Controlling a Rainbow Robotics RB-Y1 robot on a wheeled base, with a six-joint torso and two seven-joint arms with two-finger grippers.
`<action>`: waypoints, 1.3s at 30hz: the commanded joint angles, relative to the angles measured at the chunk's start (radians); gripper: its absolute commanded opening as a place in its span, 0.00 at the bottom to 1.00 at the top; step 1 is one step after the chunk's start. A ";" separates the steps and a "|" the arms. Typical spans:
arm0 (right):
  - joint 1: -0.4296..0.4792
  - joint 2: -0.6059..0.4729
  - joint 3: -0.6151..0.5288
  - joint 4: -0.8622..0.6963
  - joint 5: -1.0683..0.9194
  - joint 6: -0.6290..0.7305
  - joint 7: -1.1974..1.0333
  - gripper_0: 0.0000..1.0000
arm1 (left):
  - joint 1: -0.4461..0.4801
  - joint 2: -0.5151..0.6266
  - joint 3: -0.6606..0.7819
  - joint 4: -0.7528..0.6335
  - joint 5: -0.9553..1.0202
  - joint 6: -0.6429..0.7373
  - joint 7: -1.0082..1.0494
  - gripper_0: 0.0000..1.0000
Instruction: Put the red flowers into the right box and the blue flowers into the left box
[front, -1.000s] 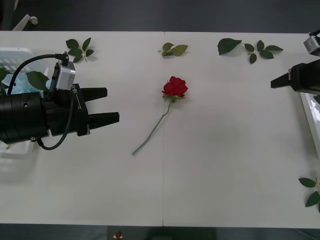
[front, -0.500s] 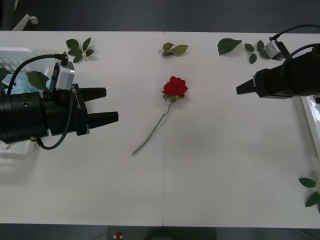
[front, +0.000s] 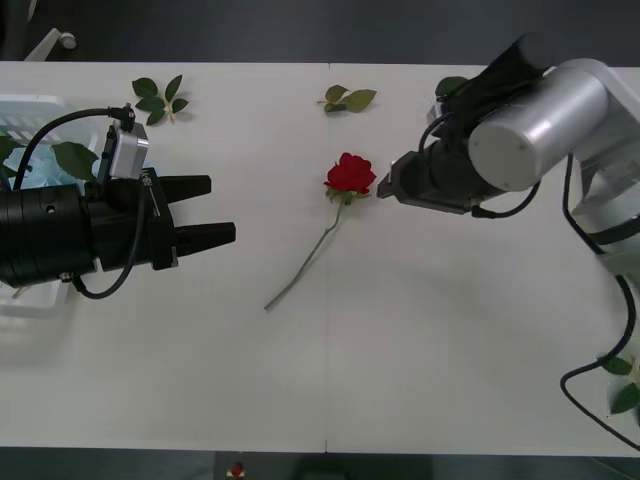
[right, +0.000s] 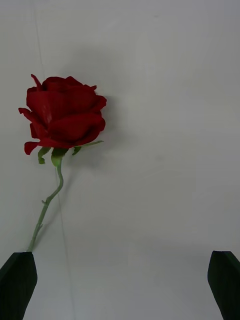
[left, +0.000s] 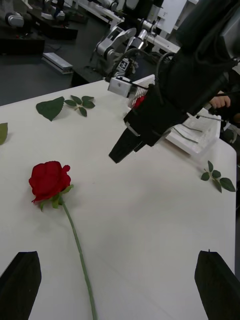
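Note:
One of the red flowers (front: 350, 174) lies mid-table, its thin stem running toward the near left; its head (right: 62, 115) shows close in the right wrist view and again (left: 48, 181) in the left wrist view. My right gripper (front: 383, 190) hovers just right of the head, black fingers (right: 17, 285) open, holding nothing. My left gripper (front: 222, 210) is open and waits left of the stem. The left box (front: 22, 104) sits at the far left behind that arm, with the blue flowers (front: 38, 178) partly visible in it. In the left wrist view, the right box (left: 200, 140) lies beyond the right arm.
Loose green leaf sprigs lie along the far edge (front: 160, 98) (front: 348, 98) and at the near right corner (front: 622, 382). The right arm's silver forearm (front: 530, 130) spans the far right of the table. Bare white table surrounds the rose.
My right arm swept left from the table's right edge to just beside the rose head. The left arm and the rose have not moved.

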 joint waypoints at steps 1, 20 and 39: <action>-0.061 0.078 0.047 0.078 0.066 -0.036 -0.147 1.00 | 0.013 0.024 0.007 -0.009 0.010 -0.011 -0.046 0.89; -0.197 0.308 0.101 0.494 0.244 -0.199 -0.231 1.00 | 0.013 0.148 0.022 -0.008 0.106 -0.011 -0.048 0.89; -0.331 0.492 0.101 0.856 0.410 -0.238 -0.230 1.00 | 0.012 0.191 0.059 0.054 0.125 -0.011 -0.046 0.89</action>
